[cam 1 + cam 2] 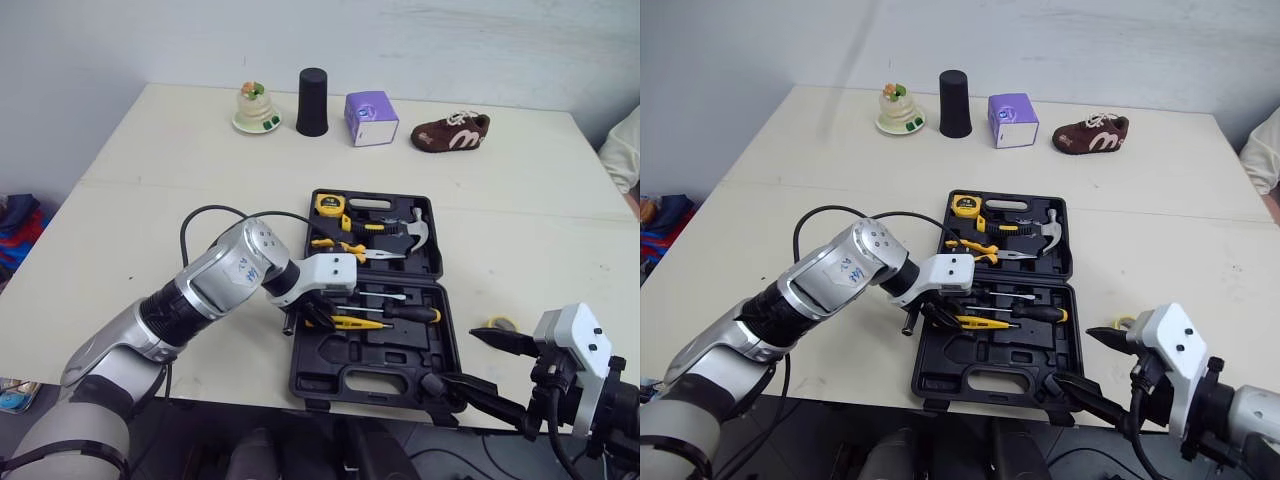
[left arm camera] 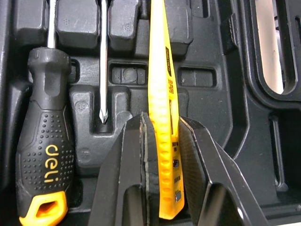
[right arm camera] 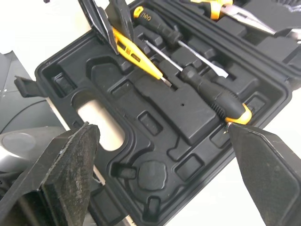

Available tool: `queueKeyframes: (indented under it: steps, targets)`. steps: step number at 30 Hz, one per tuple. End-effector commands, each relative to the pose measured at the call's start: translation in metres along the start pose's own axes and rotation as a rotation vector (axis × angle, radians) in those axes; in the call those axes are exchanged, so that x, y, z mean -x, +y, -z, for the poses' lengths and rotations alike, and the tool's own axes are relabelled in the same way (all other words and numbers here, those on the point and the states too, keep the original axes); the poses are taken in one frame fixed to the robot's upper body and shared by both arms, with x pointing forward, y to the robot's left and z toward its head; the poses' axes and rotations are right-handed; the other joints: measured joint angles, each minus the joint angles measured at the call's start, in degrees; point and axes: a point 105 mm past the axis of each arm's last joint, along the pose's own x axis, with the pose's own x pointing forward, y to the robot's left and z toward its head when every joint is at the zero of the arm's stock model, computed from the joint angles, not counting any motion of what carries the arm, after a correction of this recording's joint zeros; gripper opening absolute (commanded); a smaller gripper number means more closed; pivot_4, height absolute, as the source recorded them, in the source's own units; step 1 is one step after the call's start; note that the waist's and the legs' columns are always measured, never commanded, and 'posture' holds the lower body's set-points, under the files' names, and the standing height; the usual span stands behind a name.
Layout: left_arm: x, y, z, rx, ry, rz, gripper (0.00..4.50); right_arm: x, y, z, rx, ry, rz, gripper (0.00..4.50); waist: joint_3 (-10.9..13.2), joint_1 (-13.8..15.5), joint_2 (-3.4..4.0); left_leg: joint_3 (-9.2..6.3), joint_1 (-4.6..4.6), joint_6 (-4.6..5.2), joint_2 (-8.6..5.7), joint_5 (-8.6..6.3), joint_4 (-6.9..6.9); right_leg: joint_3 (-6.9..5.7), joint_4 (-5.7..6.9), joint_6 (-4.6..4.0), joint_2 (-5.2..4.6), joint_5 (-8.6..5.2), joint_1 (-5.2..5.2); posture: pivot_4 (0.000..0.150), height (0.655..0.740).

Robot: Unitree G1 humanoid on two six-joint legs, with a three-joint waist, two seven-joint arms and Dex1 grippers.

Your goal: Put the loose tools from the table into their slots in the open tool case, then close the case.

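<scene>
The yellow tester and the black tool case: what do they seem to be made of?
The yellow tester looks like hard plastic, slightly shiny, with moulded ribs and printed marks. The tool case is probably moulded black plastic, matte, judging by its shaped slots.

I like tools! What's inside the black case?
In the case: a tape, pliers, a hammer, two screwdrivers, and a yellow tester that the left gripper holds there. The gripper hides the slots under it.
</scene>
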Motion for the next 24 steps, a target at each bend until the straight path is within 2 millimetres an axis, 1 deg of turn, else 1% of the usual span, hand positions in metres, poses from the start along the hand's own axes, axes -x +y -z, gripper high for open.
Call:
queueKeyframes:
  steps: [1, 3, 5, 8, 11, 13, 15, 17, 18, 20, 21, 22, 24]
  targets:
    - [-0.001, 0.003, -0.002, -0.016, 0.01, -0.018, 0.43, -0.001, 0.012, -0.008, 0.044, -0.026, -0.03, 4.5, 0.0, 0.0, 0.0, 0.0, 0.0, 0.0, 0.0, 0.0, 0.0, 0.0, 0.0, 0.0, 0.0, 0.0, 0.0, 0.15, 0.7339]
    - [-0.001, 0.002, -0.003, -0.016, 0.002, -0.019, 0.43, -0.001, 0.011, -0.008, 0.044, -0.025, -0.03, 4.5, 0.0, 0.0, 0.0, 0.0, 0.0, 0.0, 0.0, 0.0, 0.01, 0.0, 0.0, 0.0, -0.01, 0.0, 0.0, 0.15, 0.7339]
    - [0.001, 0.0, -0.005, -0.015, -0.016, -0.006, 1.39, -0.001, 0.012, -0.008, 0.044, -0.025, -0.03, 4.5, 0.0, 0.0, 0.0, 0.0, -0.01, 0.0, 0.0, 0.0, 0.02, 0.0, 0.01, 0.0, -0.01, 0.0, 0.0, 0.15, 0.7339]
    - [0.009, -0.002, -0.008, -0.015, -0.062, -0.004, 2.59, -0.002, 0.012, -0.008, 0.044, -0.025, -0.033, 4.5, 0.0, 0.0, 0.0, 0.0, -0.01, 0.0, 0.0, 0.0, 0.06, 0.0, 0.04, 0.01, -0.01, 0.0, 0.01, 0.15, 0.7339]
    - [0.018, 0.006, -0.01, -0.005, -0.157, -0.042, 3.86, -0.001, 0.013, -0.007, 0.041, -0.023, -0.036, 4.5, 0.0, -0.1, 0.0, -0.01, -0.01, 0.01, 0.01, 0.0, 0.14, 0.0, 0.1, 0.02, -0.01, 0.01, 0.0, 0.15, 0.7339]
    - [0.021, 0.012, -0.01, -0.019, -0.207, -0.075, 3.86, -0.001, 0.014, -0.007, 0.04, -0.023, -0.035, 4.5, 0.0, -0.1, 0.02, -0.01, -0.01, 0.01, 0.01, 0.0, 0.13, 0.0, 0.1, 0.02, -0.01, 0.01, 0.0, 0.15, 0.7339]
    - [0.023, 0.018, -0.012, -0.049, -0.291, -0.118, 3.86, 0.0, 0.014, -0.006, 0.038, -0.021, -0.035, 4.5, 0.0, 0.0, 0.02, -0.01, -0.01, 0.02, 0.01, 0.0, 0.13, 0.0, 0.09, 0.02, -0.01, 0.01, 0.0, 0.15, 0.7339]
    - [0.026, 0.02, -0.016, -0.057, -0.397, -0.12, 3.86, 0.0, 0.014, -0.005, 0.035, -0.02, -0.036, 4.5, 0.0, 0.0, 0.02, -0.02, -0.02, 0.03, 0.01, -0.01, 0.13, -0.02, 0.08, 0.02, -0.03, 0.01, -0.01, 0.15, 0.7339]
    - [0.027, 0.016, -0.018, -0.062, -0.451, -0.091, 3.86, 0.0, 0.014, -0.006, 0.034, -0.021, -0.038, 4.5, 0.0, 0.0, 0.01, -0.01, -0.05, 0.03, 0.01, -0.01, 0.14, -0.02, 0.07, 0.02, -0.03, 0.01, -0.01, 0.15, 0.7339]
    - [0.027, 0.01, -0.022, -0.071, -0.542, -0.041, 3.32, -0.001, 0.014, -0.006, 0.033, -0.023, -0.042, 4.5, 0.0, 0.0, 0.02, -0.01, -0.06, 0.05, 0.01, -0.02, 0.16, -0.04, 0.06, 0.03, -0.04, 0.02, -0.01, 0.15, 0.7339]
    - [0.024, 0.005, -0.02, -0.07, -0.563, -0.015, 3.07, -0.001, 0.013, -0.006, 0.033, -0.022, -0.042, 4.5, 0.0, 0.0, 0.02, -0.01, -0.06, 0.05, 0.01, -0.03, 0.16, -0.04, 0.07, 0.04, -0.05, 0.02, 0.0, 0.15, 0.7339]
    - [0.021, 0.002, -0.017, -0.067, -0.572, 0.006, 2.58, -0.002, 0.012, -0.006, 0.034, -0.021, -0.043, 4.5, 0.0, 0.0, 0.02, -0.01, -0.06, 0.05, 0.01, -0.02, 0.16, -0.05, 0.06, 0.04, -0.04, 0.02, 0.0, 0.15, 0.7339]
    - [0.013, -0.002, -0.011, -0.054, -0.579, 0.033, 1.78, -0.002, 0.011, -0.006, 0.035, -0.02, -0.042, 4.5, 0.0, -0.1, 0.02, 0.01, -0.02, 0.04, 0.01, -0.02, 0.16, -0.03, 0.07, 0.04, -0.03, 0.02, 0.02, 0.15, 0.7339]
